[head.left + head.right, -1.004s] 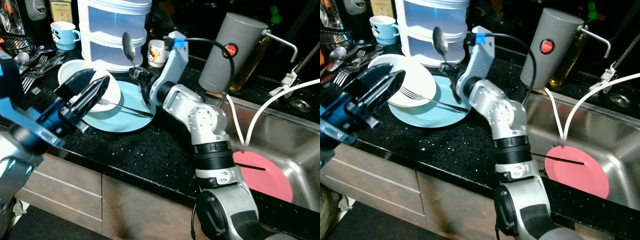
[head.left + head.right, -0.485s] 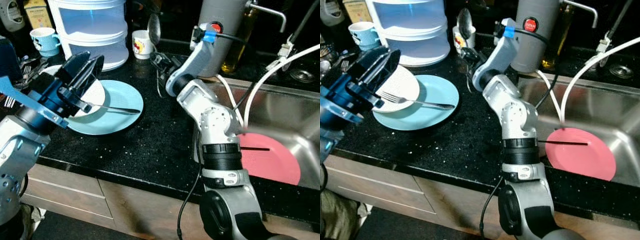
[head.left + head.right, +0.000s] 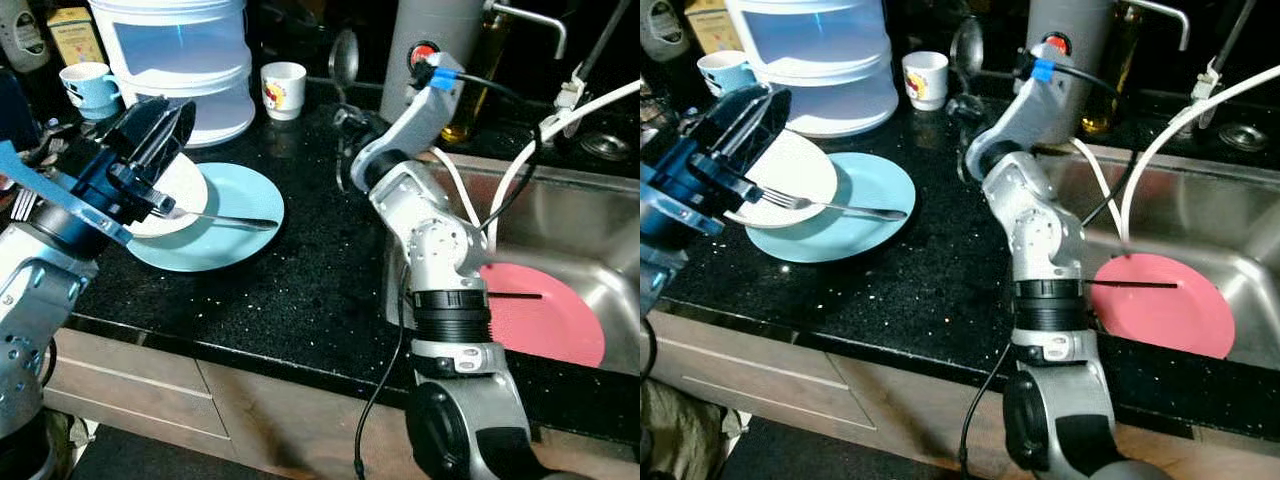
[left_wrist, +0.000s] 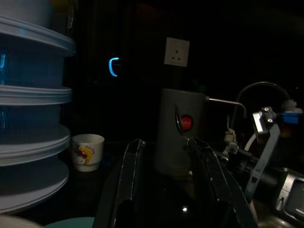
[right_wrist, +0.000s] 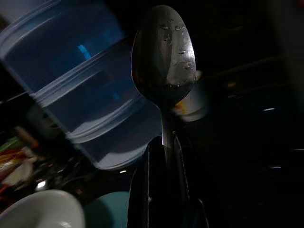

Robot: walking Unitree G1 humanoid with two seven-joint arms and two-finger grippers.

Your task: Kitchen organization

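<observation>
Right claw (image 3: 347, 125) clamped on spoon (image 3: 344, 60), bowl upright, far over worktop (image 3: 300, 290); sink (image 3: 610, 260) rightward; left claw (image 3: 160, 125) parted above fork (image 3: 215, 218).

Counter (image 3: 300, 290): black, speckled with fine white flecks. Plate (image 3: 240, 200), left of centre in the frame: light blue. Bowl (image 3: 185, 185) on it: white. Fork (image 3: 225, 220): silver. Spoon (image 5: 164, 52): silver, wet-spotted. Plate in sink (image 3: 545, 320), lower right: pink. Sink (image 3: 600, 230): steel grey. Stacked container (image 3: 180, 50), upper left: translucent white-blue. Mug (image 3: 85, 85), far upper left: pale blue. Cup (image 3: 283, 88), top centre: white with a red-yellow cartoon print. Canister (image 3: 1065, 25): grey, red round badge. Left tool (image 3: 150, 140): black fingers, blue mount. Drawer fronts (image 3: 130, 390), bottom left: brown wood grain.
</observation>
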